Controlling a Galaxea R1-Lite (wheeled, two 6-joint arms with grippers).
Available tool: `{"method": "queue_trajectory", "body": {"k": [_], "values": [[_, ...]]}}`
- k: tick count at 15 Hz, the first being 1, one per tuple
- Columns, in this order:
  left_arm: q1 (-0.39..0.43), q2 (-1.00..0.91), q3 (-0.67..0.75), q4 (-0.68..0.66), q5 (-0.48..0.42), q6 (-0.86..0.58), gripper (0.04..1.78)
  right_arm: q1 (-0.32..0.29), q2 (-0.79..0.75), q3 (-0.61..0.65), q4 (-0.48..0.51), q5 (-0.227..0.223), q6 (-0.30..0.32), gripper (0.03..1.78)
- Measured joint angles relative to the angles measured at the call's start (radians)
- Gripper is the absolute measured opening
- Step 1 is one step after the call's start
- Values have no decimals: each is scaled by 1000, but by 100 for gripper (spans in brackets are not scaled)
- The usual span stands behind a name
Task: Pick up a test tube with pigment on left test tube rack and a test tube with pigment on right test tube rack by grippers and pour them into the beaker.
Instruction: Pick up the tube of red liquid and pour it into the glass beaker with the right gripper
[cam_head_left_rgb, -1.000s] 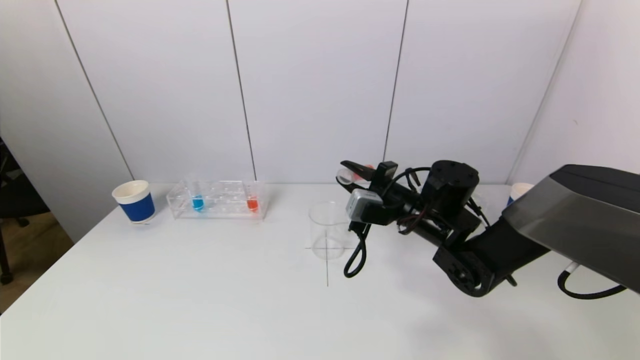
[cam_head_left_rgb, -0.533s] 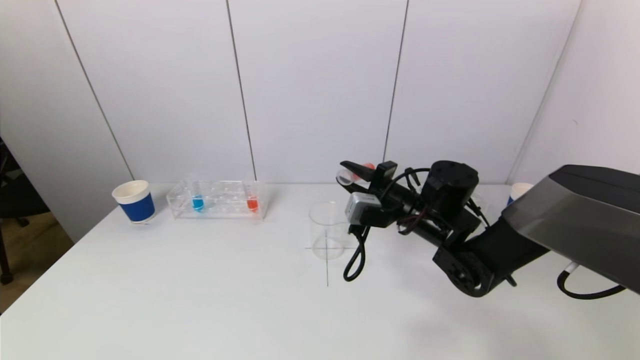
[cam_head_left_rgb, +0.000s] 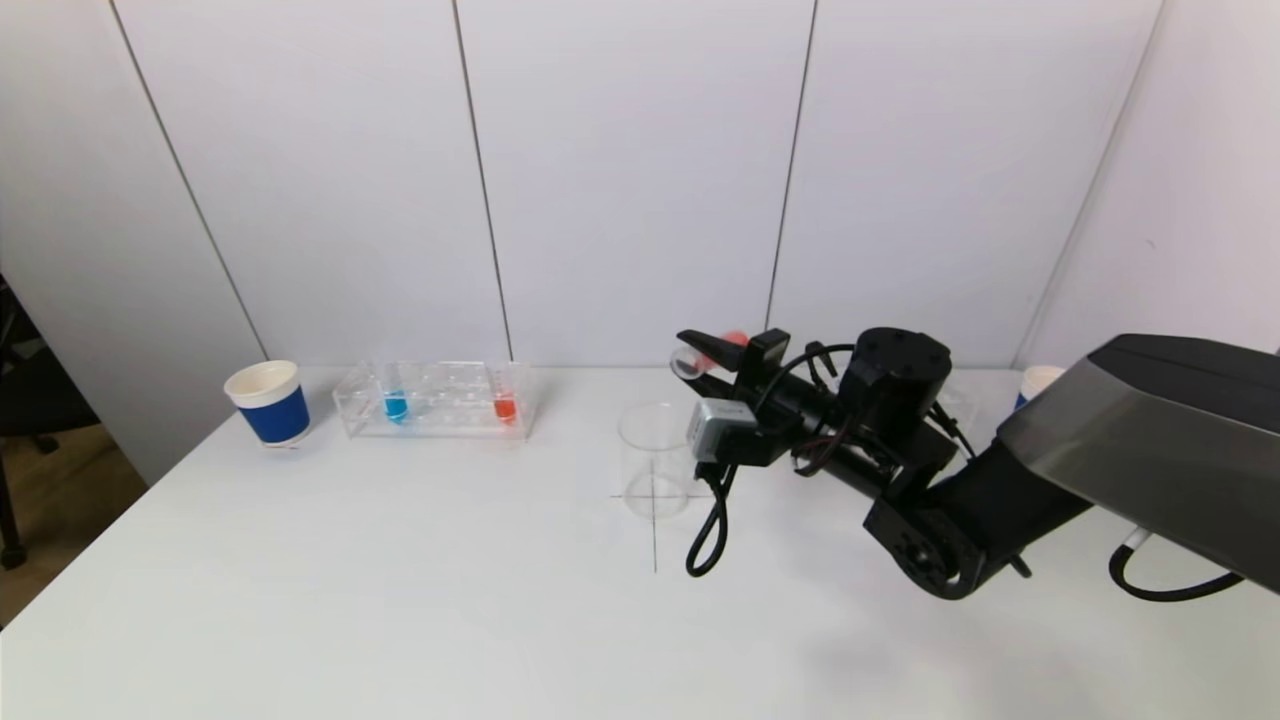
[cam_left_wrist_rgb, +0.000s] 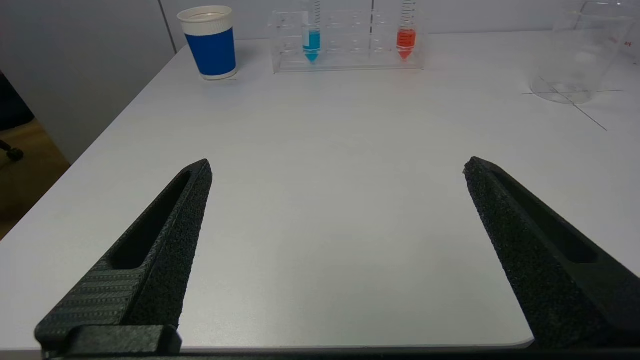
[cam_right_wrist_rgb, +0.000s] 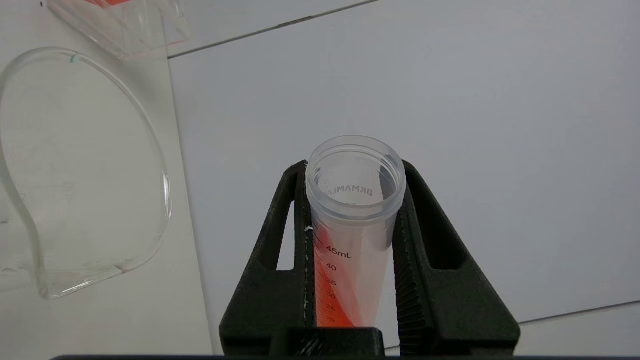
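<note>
My right gripper (cam_head_left_rgb: 697, 352) (cam_right_wrist_rgb: 353, 169) is shut on an open test tube (cam_head_left_rgb: 712, 350) (cam_right_wrist_rgb: 350, 235) of orange-red pigment. It holds the tube tilted, mouth towards the clear, empty-looking beaker (cam_head_left_rgb: 655, 455) (cam_right_wrist_rgb: 164, 200), just above and to the right of the rim. The liquid lies along one side of the tube and stays inside it. The left test tube rack (cam_head_left_rgb: 435, 400) (cam_left_wrist_rgb: 350, 60) holds a blue tube (cam_head_left_rgb: 396, 405) and a red tube (cam_head_left_rgb: 505, 407). My left gripper (cam_left_wrist_rgb: 337, 164) is open over bare table, near its front edge. The right rack is hidden behind my right arm.
A blue-and-white paper cup (cam_head_left_rgb: 270, 402) stands left of the left rack. Another cup (cam_head_left_rgb: 1037, 380) peeks out behind my right arm at the far right. A thin cross is drawn on the white table (cam_head_left_rgb: 400, 580) under the beaker. The wall is close behind.
My right gripper has barely moved, with the tube's mouth dipping a little lower. Nothing else has moved.
</note>
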Motion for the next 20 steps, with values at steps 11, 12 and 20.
{"method": "queue_trajectory", "body": {"k": [11,12,20], "values": [[0,0,0,0,0,0,176,-5,17,27,-8,-6,-66,50],[0,0,0,0,0,0,176,-5,20,28,-7,-8,-71,50],[0,0,0,0,0,0,176,-8,29,22,8,-33,-149,50]]}}
